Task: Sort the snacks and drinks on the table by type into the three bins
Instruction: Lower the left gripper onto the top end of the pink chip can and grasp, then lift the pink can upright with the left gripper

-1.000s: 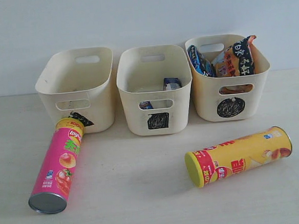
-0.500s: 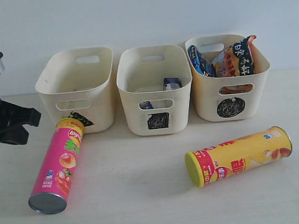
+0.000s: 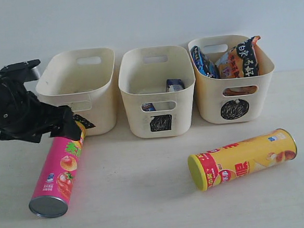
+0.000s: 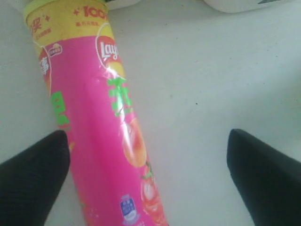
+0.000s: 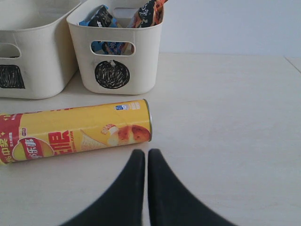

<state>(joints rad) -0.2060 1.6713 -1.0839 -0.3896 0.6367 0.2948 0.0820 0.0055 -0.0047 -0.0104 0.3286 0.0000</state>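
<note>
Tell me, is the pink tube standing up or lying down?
Lying down. The pink tube rests lengthwise on the table, its round metal end facing the camera.

Glossy pink tube (image 3: 61, 164) with dull metal base (image 3: 48, 206), matt cream plastic bins (image 3: 133, 107), faint-grained table (image 3: 148, 203).

Only non-task thing in shot is the wall (image 3: 145, 15) at the back: plain, pale bluish-white, flat finish. Ext view: it fills the whole top strip edge to edge and meets the desk (image 3: 147, 198) in a straight horizontal line. R wrist cam catches it too, a bit greyer there, same even tone.
</note>
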